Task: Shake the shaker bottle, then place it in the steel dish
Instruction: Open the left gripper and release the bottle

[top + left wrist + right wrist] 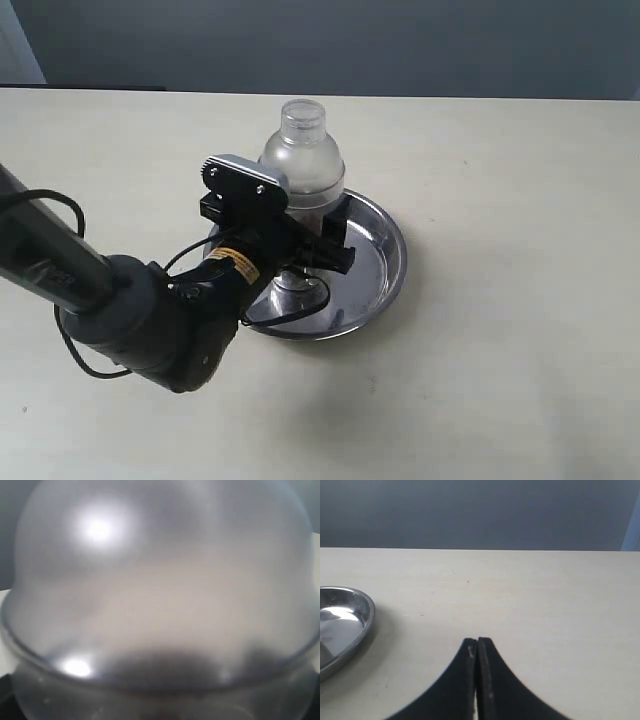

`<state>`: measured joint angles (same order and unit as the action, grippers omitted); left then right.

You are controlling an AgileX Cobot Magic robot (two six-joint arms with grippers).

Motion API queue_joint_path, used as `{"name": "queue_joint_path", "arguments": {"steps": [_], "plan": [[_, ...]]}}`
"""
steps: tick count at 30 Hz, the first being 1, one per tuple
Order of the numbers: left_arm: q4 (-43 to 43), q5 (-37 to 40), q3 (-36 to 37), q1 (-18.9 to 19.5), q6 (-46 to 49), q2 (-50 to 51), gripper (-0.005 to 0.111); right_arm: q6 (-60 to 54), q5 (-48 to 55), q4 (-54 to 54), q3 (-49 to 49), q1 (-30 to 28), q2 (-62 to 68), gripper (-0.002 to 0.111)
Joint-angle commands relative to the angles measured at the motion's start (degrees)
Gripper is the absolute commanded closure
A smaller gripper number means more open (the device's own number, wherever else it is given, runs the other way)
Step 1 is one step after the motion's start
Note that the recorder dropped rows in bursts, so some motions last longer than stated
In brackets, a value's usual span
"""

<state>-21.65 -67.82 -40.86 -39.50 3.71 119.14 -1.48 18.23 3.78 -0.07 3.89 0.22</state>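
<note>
The left gripper is holding its jaws clamped on the bottle, upright over the dish mid-counter. The right gripper, jaws together, is hovering well to the right of the dish, over open counter.

left tool clamped, right tool fingers pressed together

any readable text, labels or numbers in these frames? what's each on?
Yellow sticker on the left arm's wrist: has print, too small and blurred to read.
Shaker bottle: no text visible.
Steel dish: no markings visible.
Left wrist view: filled by the frosted bottle, nothing printed.
Right wrist view: right gripper and table, no text.
</note>
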Motion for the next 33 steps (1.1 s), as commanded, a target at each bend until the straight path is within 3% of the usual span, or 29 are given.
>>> {"name": "queue_joint_path", "arguments": {"steps": [1, 5, 26, 33], "plan": [[1.3, -2.1, -0.1, 0.0, 0.4, -0.1, 0.019, 0.0, -0.7, -0.1, 0.1, 0.1, -0.2, 0.109], [1.6, -2.1, 0.5, 0.0, 3.4, -0.8, 0.002, 0.0, -0.7, -0.1, 0.1, 0.1, -0.2, 0.109], [0.4, -2.1, 2.1, 0.0, 4.6, -6.6, 0.001, 0.0, -0.7, -0.1, 0.1, 0.1, -0.2, 0.109], [1.8, -2.1, 2.1, 0.0, 13.8, -11.7, 0.001, 0.0, -0.7, -0.1, 0.1, 0.1, -0.2, 0.109]]}}
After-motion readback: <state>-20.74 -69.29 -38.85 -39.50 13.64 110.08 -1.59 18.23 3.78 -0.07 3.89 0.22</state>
